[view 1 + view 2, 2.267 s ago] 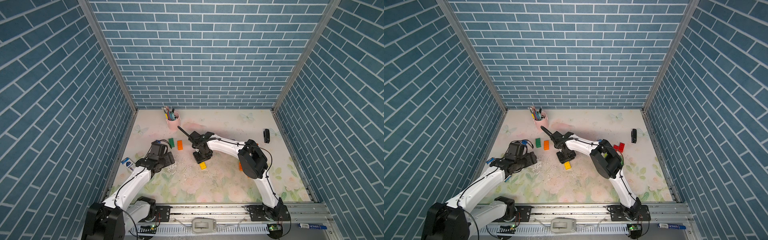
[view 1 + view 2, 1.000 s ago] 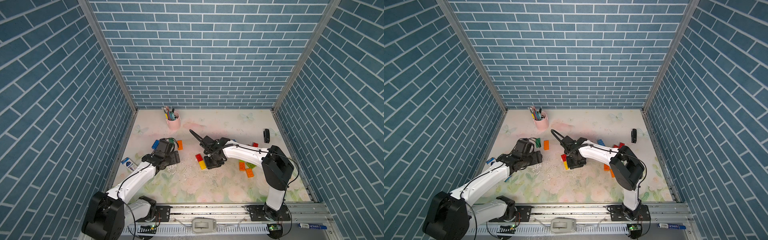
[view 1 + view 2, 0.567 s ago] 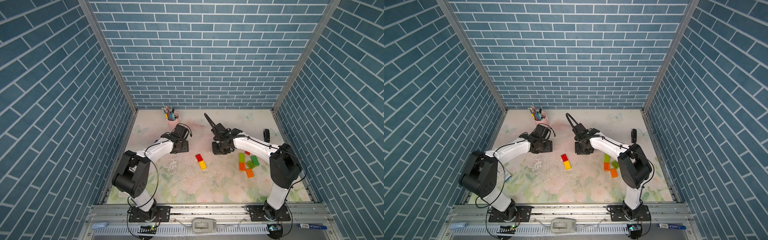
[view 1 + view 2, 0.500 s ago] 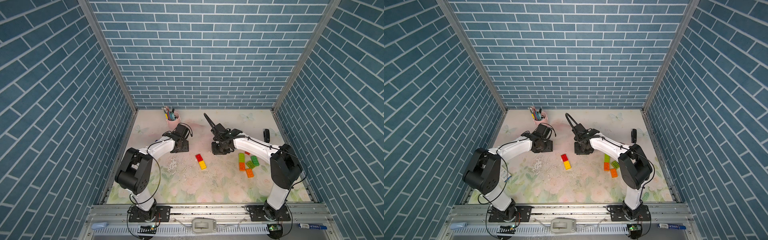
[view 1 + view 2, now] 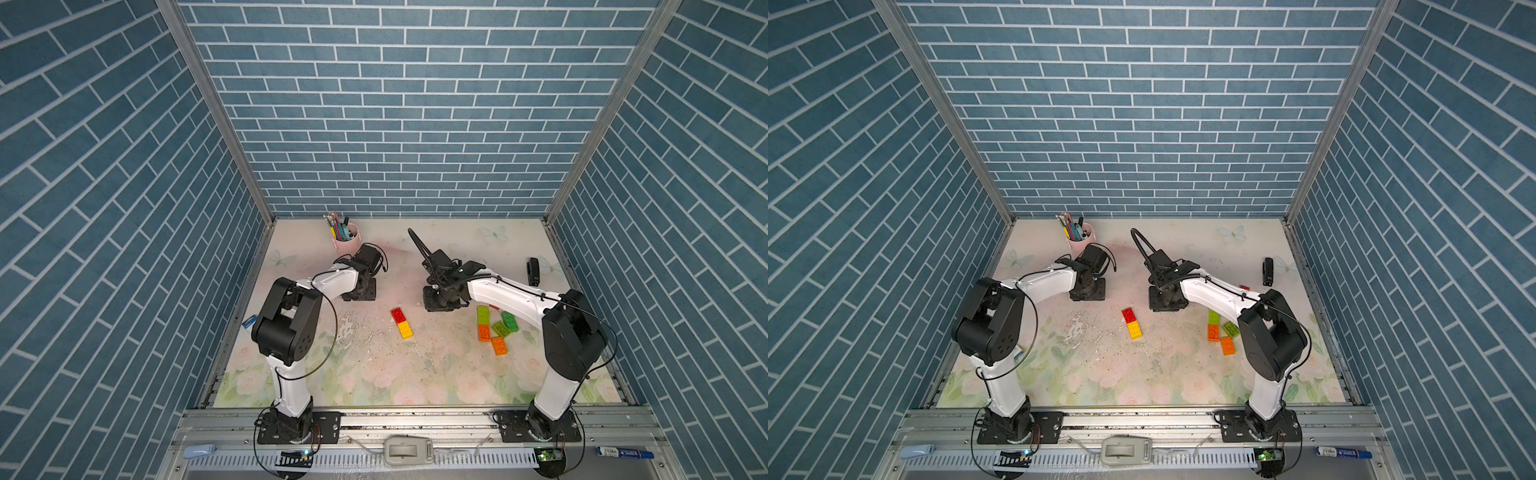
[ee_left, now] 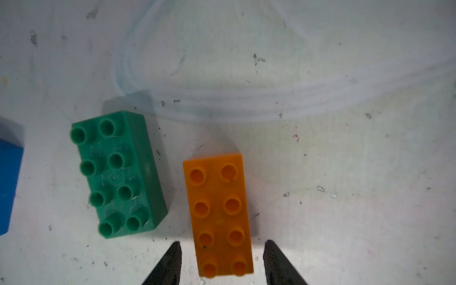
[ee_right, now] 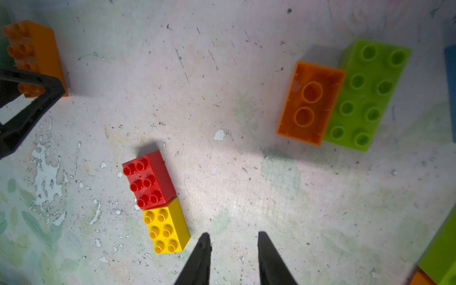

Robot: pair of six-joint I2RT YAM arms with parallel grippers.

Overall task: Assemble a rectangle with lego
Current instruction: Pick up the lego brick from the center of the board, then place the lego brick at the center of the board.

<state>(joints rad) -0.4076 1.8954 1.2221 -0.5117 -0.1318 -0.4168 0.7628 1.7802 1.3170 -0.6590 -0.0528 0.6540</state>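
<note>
Hovering my left gripper [image 6: 222, 244], fingers [image 6: 167, 266] apart, astride one end of the orange brick [image 6: 218, 212], just beside the dark green brick [image 6: 118, 172], I am risking twisting it into that neighbour if one pad is touching first.

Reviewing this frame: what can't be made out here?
Left wrist view: the blue brick is cut off by the edge.
Both top views: the left claw and the orange brick it straddles are hidden under its own wrist.
A top view: the small black object is too small to identify.
</note>
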